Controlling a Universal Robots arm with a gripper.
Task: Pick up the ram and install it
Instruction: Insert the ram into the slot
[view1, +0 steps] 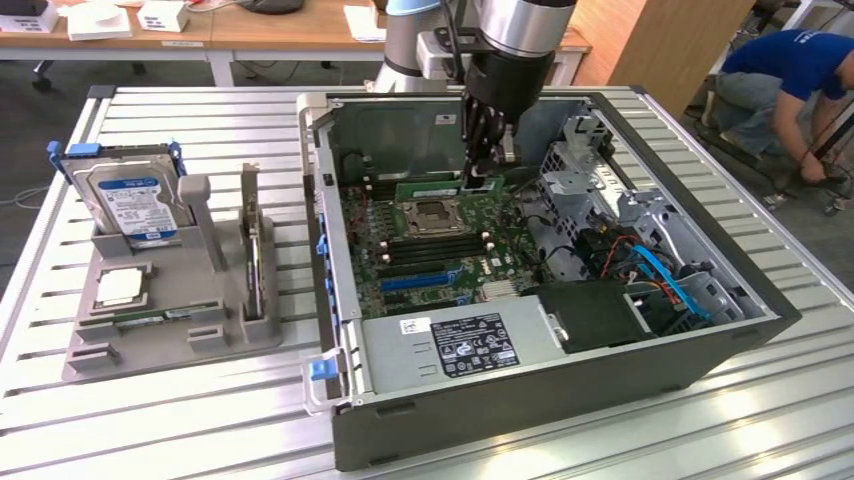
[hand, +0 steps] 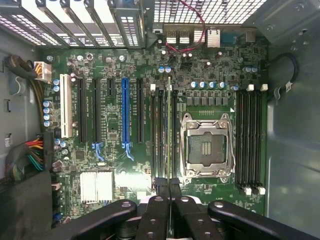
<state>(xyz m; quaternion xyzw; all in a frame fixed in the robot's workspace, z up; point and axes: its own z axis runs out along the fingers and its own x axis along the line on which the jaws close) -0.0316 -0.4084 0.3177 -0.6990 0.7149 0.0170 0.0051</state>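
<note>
slatted metal table as work surface, wooden desks behind, person in blue top bent over at exterior view's far right.

exterior view: open pc case lying on its side mid-table, motherboard facing up, psu w/ label along near edge, blue cables in bay at exterior view's right. grey holder at exterior view's left, apart from case, carrying hard drive w/ blue-white label stood on edge, square silver processor flat in front of it, upright card beside. arm pointing straight down into case, gripper low over board, just beside cpu socket. ram green, level, lengthwise at gripper tips, above near memory slots. still above slot, not seated.

wrist view: same board from above, blue pcie slot and silver heatsink to one side of socket, bank of black memory slots on other side. black fingers drawn almost fully together, jaws pinching ram's thin top edge. ram edge-on as pale thin line running away from pads, upright, in line w/ slot row just beside socket.
</note>
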